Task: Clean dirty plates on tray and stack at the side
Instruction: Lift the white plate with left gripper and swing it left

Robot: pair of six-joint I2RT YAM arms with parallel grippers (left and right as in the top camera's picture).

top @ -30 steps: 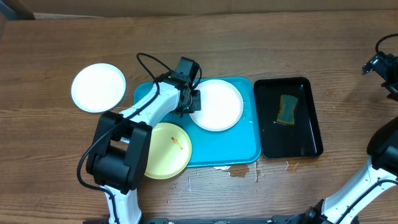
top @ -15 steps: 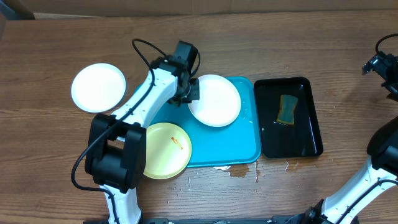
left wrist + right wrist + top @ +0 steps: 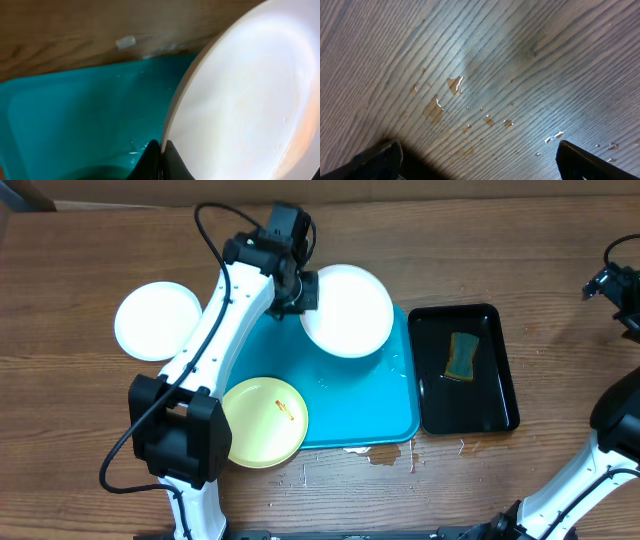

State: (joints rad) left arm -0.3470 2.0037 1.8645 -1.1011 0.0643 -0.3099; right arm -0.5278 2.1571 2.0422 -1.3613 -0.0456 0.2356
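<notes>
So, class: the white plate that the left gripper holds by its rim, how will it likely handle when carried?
Probably stiff: the white plate shows no sag though the left gripper pinches only its rim. Possibly slippery: its surface looks glossy, and droplets lie on the tray beneath. Held at one edge, it may pivot or tilt.

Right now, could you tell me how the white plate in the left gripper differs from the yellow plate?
The white plate is gripped at its rim by the left gripper, tilted over the far edge of the tray. The yellow plate lies free at the tray's near-left corner. The white plate shows no smear, while the yellow plate has an orange-red one. Both are round, shallow and similar in size.
</notes>
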